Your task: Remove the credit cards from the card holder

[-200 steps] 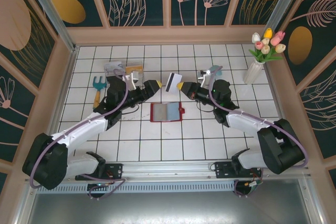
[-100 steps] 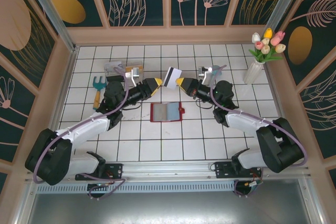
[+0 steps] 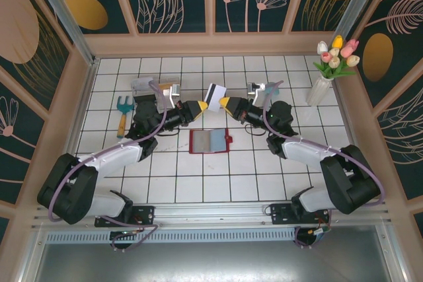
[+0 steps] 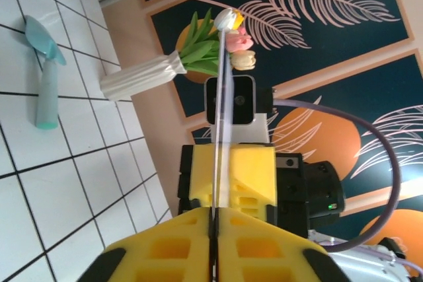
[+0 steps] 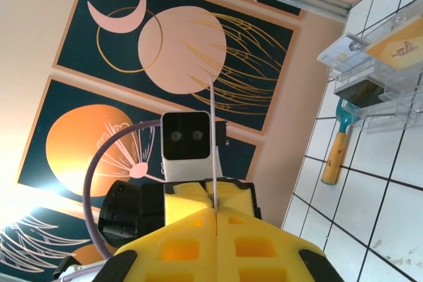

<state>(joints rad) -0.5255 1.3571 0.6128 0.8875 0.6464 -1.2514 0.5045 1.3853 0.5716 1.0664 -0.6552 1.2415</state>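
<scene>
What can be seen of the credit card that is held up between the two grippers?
The credit card is a thin, flat rectangle, white from above, with a dark stripe. It looks like stiff plastic. It hangs tilted in the air, just beyond the open red card holder and not touching it. The left gripper pinches its lower edge from the left and the right gripper from the right, both shut on it. In each wrist view it shows edge-on as a fine straight line.
</scene>
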